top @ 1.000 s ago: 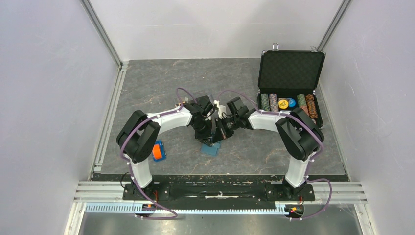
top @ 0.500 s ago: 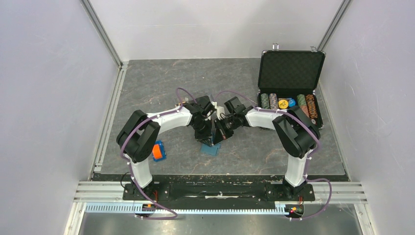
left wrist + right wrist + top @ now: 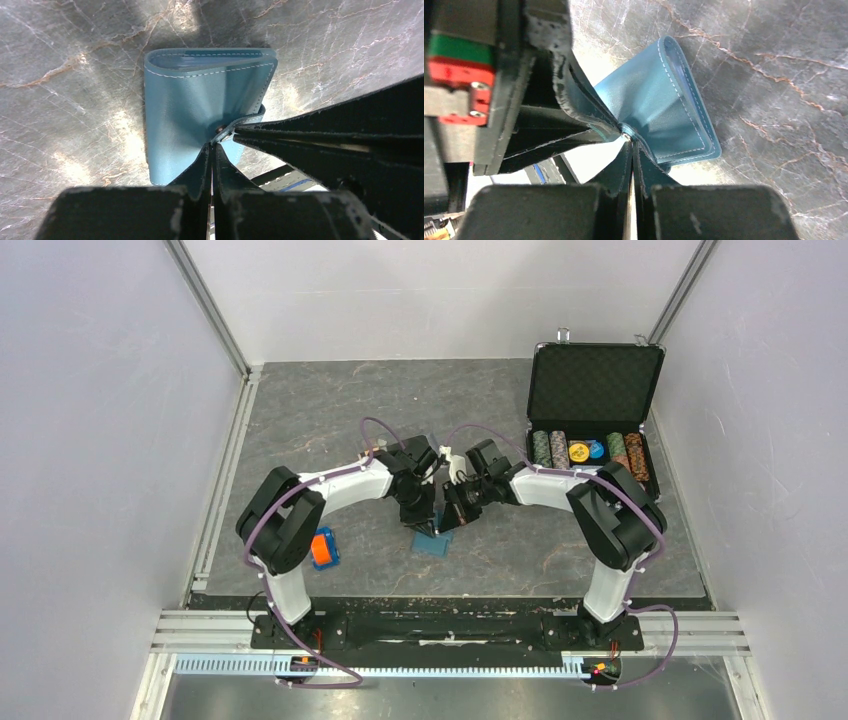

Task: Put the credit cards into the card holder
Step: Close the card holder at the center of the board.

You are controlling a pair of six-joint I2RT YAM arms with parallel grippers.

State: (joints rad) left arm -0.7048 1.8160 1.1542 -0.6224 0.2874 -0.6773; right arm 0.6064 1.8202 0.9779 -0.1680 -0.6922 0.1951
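My left gripper and right gripper both pinch the small teal-blue stitched folding card holder beside its snap.

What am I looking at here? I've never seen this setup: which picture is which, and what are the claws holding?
Two robot arms are bolted at the near edge of a grey table. The wide picture looks down from above and behind them. The two close-ups come from a camera on each wrist. On the table are an open black chip case and an orange-and-blue block. Between the arms is the teal card holder. The left gripper and the right gripper are both shut on its edge near the snap, from different sides. No credit cards show in any view.
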